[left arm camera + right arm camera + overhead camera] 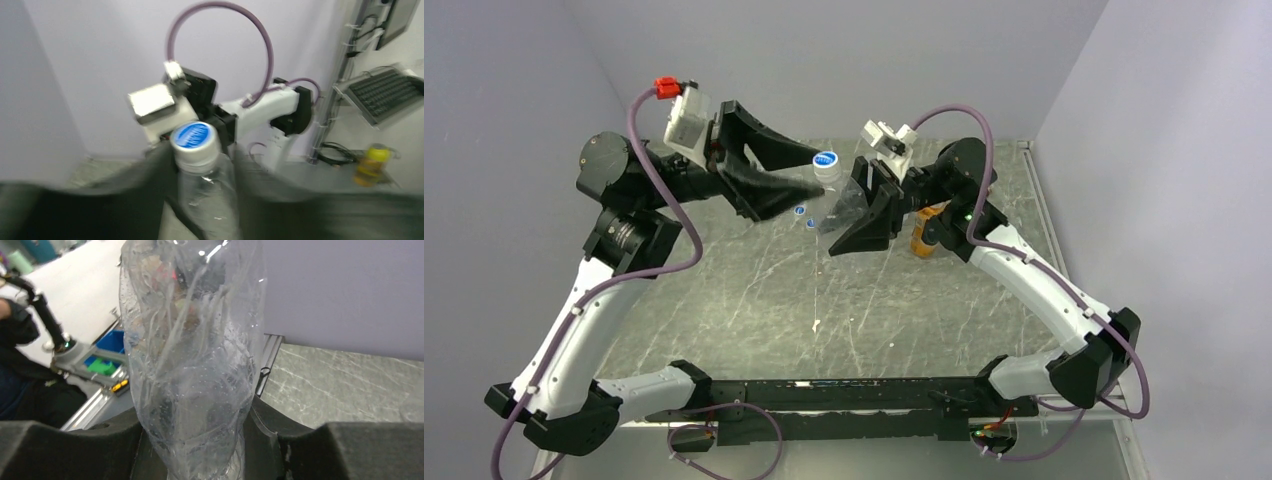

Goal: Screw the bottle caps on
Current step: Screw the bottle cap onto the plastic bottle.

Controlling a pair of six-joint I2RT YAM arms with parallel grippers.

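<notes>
The right end effector (pixel 195 440) is closed tight on the lower part of the clear bottle (pixel 192 340). It holds the bottle tilted, with the top leaning toward the left end effector (pixel 804 183). A blue cap (pixel 192 136) sits on the bottle's mouth, just above the left fingers (pixel 125 200), which stand on both sides of the neck. The blur hides whether they press on it. The bottle is thin and looks crumpled, so a hard squeeze could squash it more, and the neck could bend away when the cap is turned. If the cap sits crooked, it could jam, or pop off and drop. A second blue cap (pixel 800 210) lies on the counter (pixel 754 290) just below the left end effector. An orange bottle (pixel 924 238) stands just beside the right one.
</notes>
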